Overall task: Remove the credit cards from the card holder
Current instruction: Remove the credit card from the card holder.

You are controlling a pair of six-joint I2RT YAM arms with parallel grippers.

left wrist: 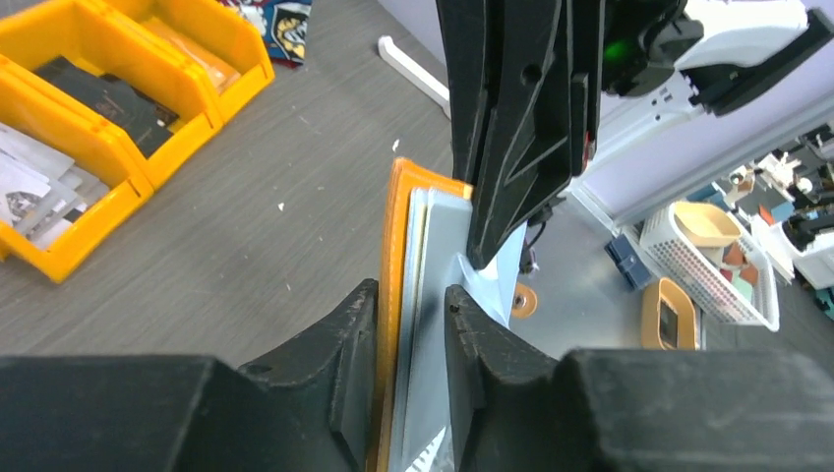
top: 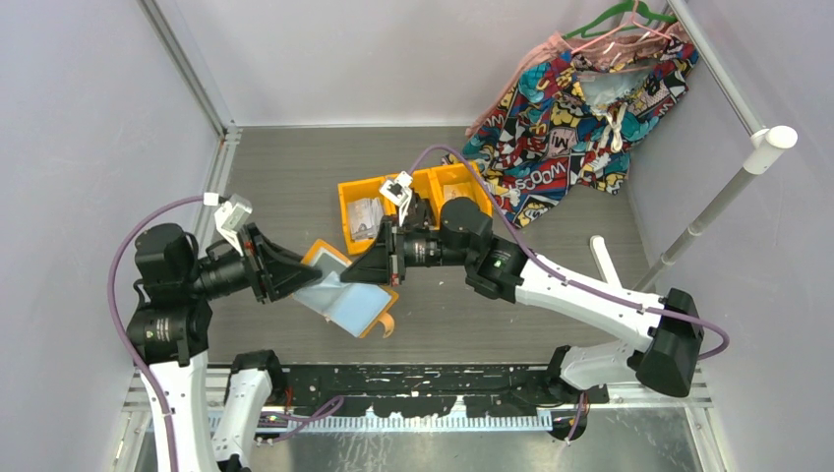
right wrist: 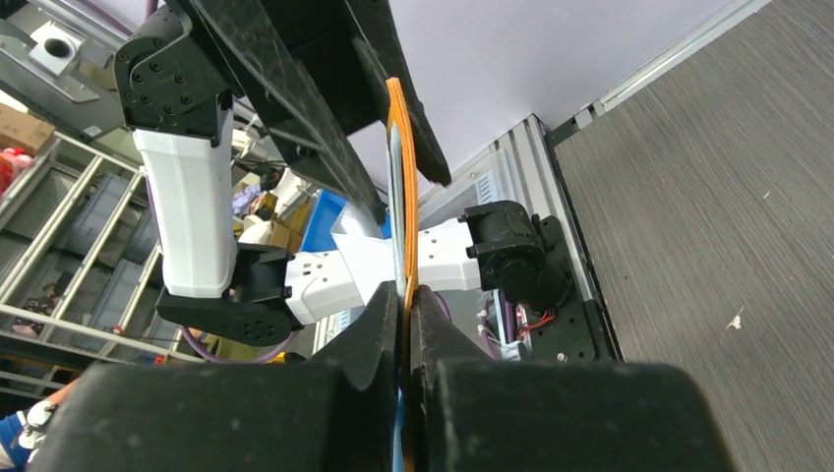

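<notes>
Count: two tools, one card holder, three bin trays. Your left tool [left wrist: 413,293] is part open around the card holder [top: 346,300], its orange cover and pale blue pocket pages between the fingers. The holder stands on edge above the grey wood-grain counter [top: 295,187]. Your right tool [right wrist: 406,292] is clenched on its orange edge. You cannot make out the credit cards in the pockets. Of the orange plastic bin trays [left wrist: 148,172], one holds grey-white papers [left wrist: 29,197], one a flat dark object [left wrist: 108,98].

Card holder [top: 344,290]: orange cover, matt, smooth; inner pockets pale blue see-thru plastic, slight sheen.
Bins [left wrist: 69,258]: yellow-orange hard plastic, semi-gloss.
Table [top: 285,177]: grey wood-grain finish, matt.
Garment [top: 570,98]: printed cloth, soft, creased.
Rail [top: 723,197]: white, smooth.
</notes>
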